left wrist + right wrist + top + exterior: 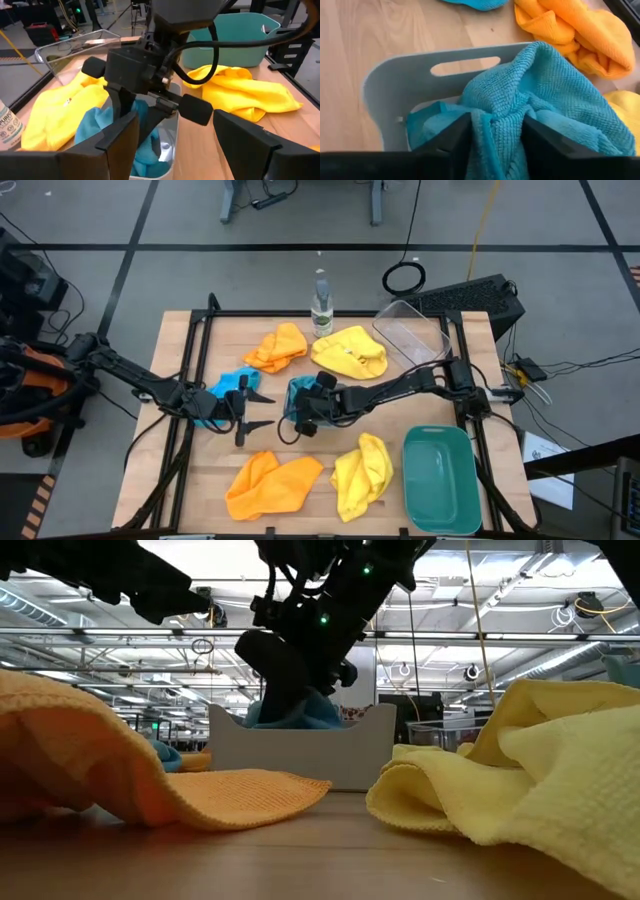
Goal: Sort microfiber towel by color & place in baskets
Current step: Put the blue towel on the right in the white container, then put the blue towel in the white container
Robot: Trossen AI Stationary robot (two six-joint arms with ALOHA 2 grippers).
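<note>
Towel, blue: one (540,95) bunched in the grey bin (390,95), a fold loose between the fingers of the right gripper (495,137)
Right gripper: down in the bin, opening around that fold
Left gripper (255,410): spread open, empty, just beside the second blue towel (222,392)
Handling: soft, light, limp, looped pile; best pinched at a raised fold, likely to drag and snag
Look: bright blue, ribbed, crumpled
Others: orange towels (272,485) and yellow towels (362,470) loose on the table (185,480); green bin (440,480) and clear bin (410,330) bare
</note>
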